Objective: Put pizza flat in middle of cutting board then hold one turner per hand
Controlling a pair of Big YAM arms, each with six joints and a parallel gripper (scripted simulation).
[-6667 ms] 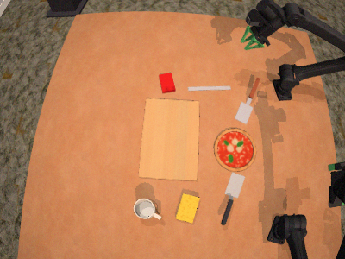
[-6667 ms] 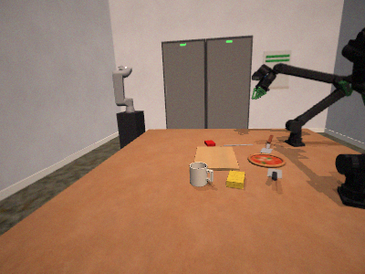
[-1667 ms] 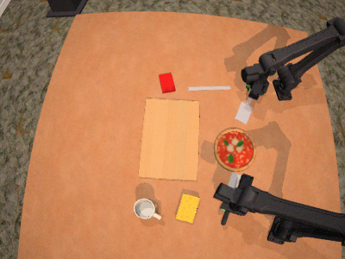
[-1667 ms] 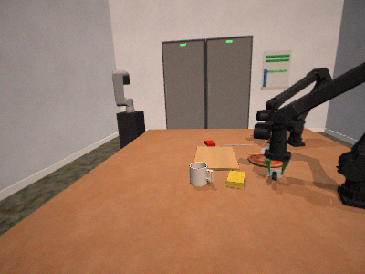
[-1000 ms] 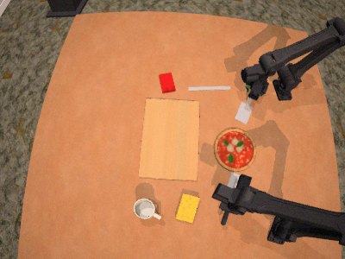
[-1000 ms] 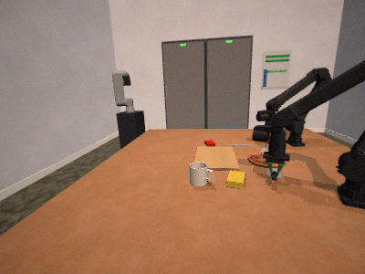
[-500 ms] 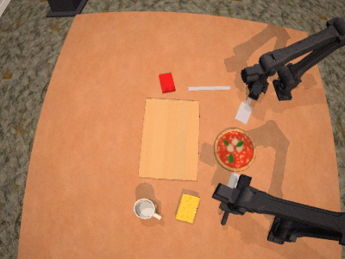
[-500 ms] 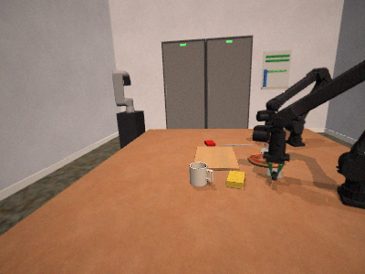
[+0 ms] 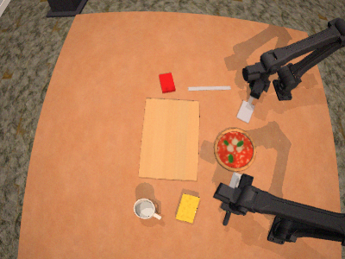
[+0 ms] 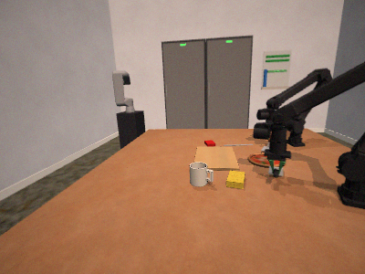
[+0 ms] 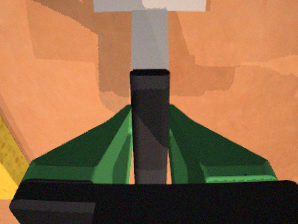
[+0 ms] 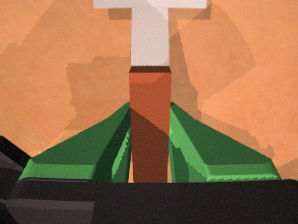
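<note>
The pizza [image 9: 234, 148] [image 10: 259, 159] lies flat on the table just right of the bare wooden cutting board [image 9: 170, 138] [image 10: 216, 157]. My left gripper [image 9: 235, 187] [image 10: 276, 170] [image 11: 150, 113] is down at the table below the pizza, shut on the black handle of a turner [image 9: 235, 180] [image 11: 149, 40] whose grey blade points toward the pizza. My right gripper [image 9: 253, 97] [image 12: 150, 111] is above the pizza, shut on the brown handle of a second turner [image 9: 245, 111] [image 12: 149, 35] with its white blade just off the table.
A red block [image 9: 166, 82] [image 10: 210, 142] and a thin white strip [image 9: 209, 88] lie beyond the board. A white mug [image 9: 144, 209] [image 10: 199, 174] and a yellow sponge [image 9: 188, 207] [image 10: 235, 179] [image 11: 7, 160] stand in front of it.
</note>
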